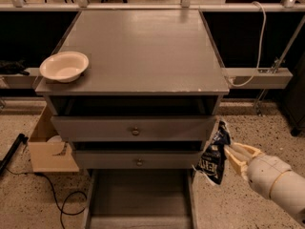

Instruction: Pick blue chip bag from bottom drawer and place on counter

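- Bag [213, 152]: dark blue foil with white lettering, hanging crumpled in the air off the cabinet's right front corner, level with the middle drawer front and above the bottom drawer's right wall.
- Pincer [228, 152]: low on the right, reaching leftward. Its pale fingers [241, 152] are clamped on the bag's right edge, and the bag droops from them to the left and downward.
- Arm [276, 180]: a thick whitish segment running from the pincer to the lower right corner of the view.
- Bottom drawer [138, 194]: pulled well out towards the camera, with its flat grey floor and side walls showing. The bag is outside it, not touching it.
- Tabletop [143, 46]: a broad grey surface with a chipped, pale front edge, well above the bag.
- Bowl [64, 66]: cream-coloured and upright, at the tabletop's front left corner.
- Upper drawers [136, 130]: two shallow grey fronts, each with a small knob and a dark gap above it.
- Box [47, 149]: open cardboard, on the speckled floor [248, 128] left of the cabinet.
- Cord [62, 199]: dark, looping on the floor near the box.
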`<state>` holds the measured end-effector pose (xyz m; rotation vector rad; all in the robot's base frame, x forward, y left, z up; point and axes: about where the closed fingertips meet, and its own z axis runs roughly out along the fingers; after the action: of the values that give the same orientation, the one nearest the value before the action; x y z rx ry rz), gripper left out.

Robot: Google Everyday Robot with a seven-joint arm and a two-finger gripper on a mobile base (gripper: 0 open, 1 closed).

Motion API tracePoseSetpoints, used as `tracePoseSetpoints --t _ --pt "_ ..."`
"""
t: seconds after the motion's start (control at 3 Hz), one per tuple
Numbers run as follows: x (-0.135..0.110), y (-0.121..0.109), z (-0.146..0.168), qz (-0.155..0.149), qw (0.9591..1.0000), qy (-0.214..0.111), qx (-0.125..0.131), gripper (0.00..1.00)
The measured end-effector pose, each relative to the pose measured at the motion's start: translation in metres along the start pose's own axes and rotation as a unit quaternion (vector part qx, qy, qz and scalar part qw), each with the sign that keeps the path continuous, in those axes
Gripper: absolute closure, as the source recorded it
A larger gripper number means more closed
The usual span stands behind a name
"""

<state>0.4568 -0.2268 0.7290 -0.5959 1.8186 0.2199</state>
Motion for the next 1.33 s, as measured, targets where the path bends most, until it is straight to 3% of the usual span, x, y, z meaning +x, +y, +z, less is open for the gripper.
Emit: tracePoseSetpoints --t 0.33,1.33 --pt "-0.001 0.01 0.008 -0.007 0.9999 0.002 -0.011 1.0" --pt "-0.088 0.019 0.033 -0.066 0.9968 -0.031 -0.032 1.0"
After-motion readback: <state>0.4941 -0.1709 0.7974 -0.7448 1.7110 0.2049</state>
